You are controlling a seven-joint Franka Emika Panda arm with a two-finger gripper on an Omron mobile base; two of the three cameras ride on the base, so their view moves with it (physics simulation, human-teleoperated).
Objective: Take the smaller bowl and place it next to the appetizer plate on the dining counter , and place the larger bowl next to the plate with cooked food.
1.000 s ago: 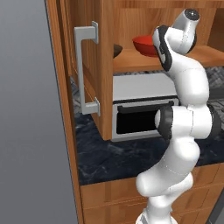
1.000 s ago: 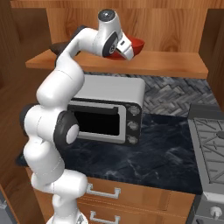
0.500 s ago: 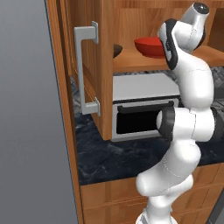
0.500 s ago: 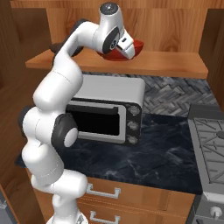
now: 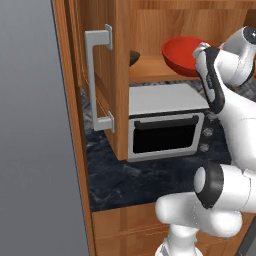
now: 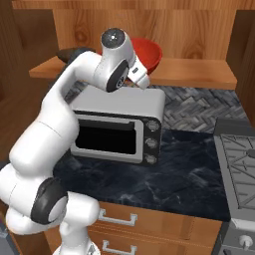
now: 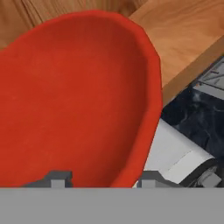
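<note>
Left base view: glossy red deep bowl (image 5: 182, 55) tilted off the wooden cabinet shelf (image 5: 150, 70), dark brown shallow bowl (image 5: 134, 57) peeking far left; neither is delivered. Right base view: dark bowl resting on the shelf, red bowl tilted, next to the gripper. Hand view: gripper (image 7: 101, 177) straddling the red rim, jaws apart; clamping cannot be told.

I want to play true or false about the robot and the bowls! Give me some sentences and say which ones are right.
1. The glossy red round bowl sits on the wooden shelf. False: it is tilted, off the shelf, though whether the gripper clamps it cannot be told.
2. The silver microwave oven stands on the floor. False: it stands on the dark marbled counter, below the shelf.
3. The gripper straddles the red bowl's rim, one fingertip inside and one outside. True.
4. The shallow dark brown bowl is stacked inside the red bowl. False: it sits on the shelf to the side of it.
5. The cabinet door with the grey handle is open. True.
</note>
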